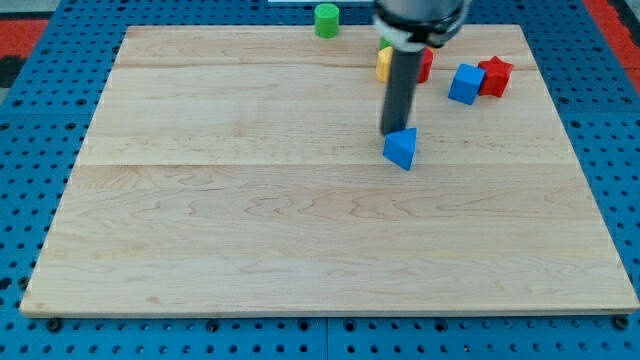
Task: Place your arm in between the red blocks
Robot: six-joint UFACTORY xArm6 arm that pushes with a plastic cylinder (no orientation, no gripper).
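The tip (391, 134) touches the blue triangular block (401, 148), well short of both red blocks (495, 76) near the board's (250, 220) top-right corner. No gripper fitted.

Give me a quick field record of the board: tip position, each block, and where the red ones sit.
tip: my tip sits at the upper left edge of the blue triangular block
red blocks: red block partly hidden behind the rod; red star-like block at the view's right
between reds: blue cube, touching the star-like one
yellow block: left of the rod, partly hidden
green block: at the board's top edge
status: tip not yet between reds
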